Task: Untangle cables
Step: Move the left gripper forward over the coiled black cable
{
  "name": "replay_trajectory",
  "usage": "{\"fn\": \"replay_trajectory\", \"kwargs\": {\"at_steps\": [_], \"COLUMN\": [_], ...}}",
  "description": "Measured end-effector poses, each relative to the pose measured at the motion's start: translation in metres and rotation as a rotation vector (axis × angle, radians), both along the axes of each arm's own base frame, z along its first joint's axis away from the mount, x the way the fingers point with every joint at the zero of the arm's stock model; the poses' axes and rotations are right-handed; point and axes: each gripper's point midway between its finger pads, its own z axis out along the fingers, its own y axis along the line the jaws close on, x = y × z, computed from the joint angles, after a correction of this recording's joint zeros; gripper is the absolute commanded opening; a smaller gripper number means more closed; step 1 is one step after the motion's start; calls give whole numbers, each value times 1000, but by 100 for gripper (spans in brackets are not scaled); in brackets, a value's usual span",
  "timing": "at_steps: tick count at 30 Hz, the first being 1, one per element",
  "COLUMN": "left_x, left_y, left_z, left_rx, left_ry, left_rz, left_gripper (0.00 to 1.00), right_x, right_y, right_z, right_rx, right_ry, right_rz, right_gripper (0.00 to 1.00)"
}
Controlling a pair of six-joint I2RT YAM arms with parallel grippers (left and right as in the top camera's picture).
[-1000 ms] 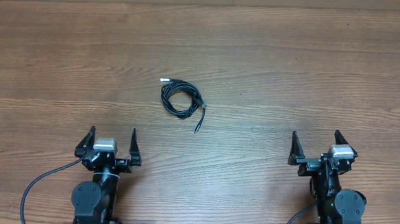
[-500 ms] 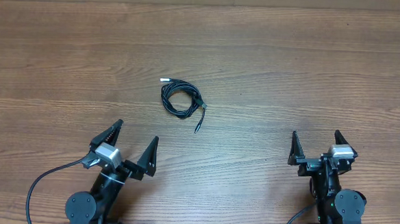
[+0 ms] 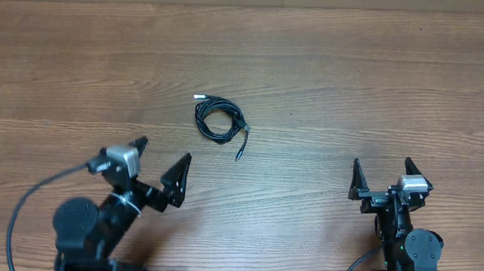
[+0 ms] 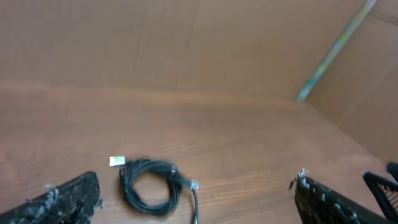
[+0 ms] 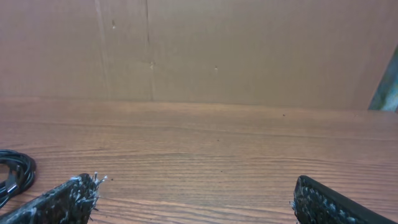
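The cables [image 3: 219,119] lie as a small black coil on the wooden table, with a silvery plug [image 3: 198,96] at the top left and a loose end trailing down to the right. In the left wrist view the cables [image 4: 149,186] sit just ahead of the jaws, nearer the left finger. My left gripper [image 3: 163,158] stands open, turned toward the coil from below and to its left, holding nothing. My right gripper [image 3: 381,168] is open and empty at the lower right, far from the coil. A bit of the cables [image 5: 13,171] shows at the right wrist view's left edge.
A brown cardboard wall [image 5: 199,43] runs along the table's far edge [image 3: 249,6]. The wooden tabletop [image 3: 353,83] is bare apart from the coil. A thick black arm wire [image 3: 22,215] loops at the lower left.
My left arm has swung and turned its open gripper up and to the right, toward the coil. The right arm and the cables have not moved.
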Motion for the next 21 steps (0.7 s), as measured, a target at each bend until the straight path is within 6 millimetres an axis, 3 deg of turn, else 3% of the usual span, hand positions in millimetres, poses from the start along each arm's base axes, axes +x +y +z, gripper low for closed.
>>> {"fn": "replay_trajectory", "kwargs": {"at_steps": [10, 16, 21], "left_x": [18, 12, 31], "left_y": [-1, -13, -13], "left_z": [7, -34, -53], "left_rx": [48, -11, -52], "left_ry": [369, 623, 709], "left_rz": [-31, -105, -86], "left_gripper": [100, 99, 100], "right_x": [0, 0, 0], "right_y": [0, 0, 0], "right_z": [0, 0, 0], "right_rx": [0, 0, 0], "right_ry": [0, 0, 0], "right_rz": [0, 0, 0], "right_gripper": [100, 100, 100]}}
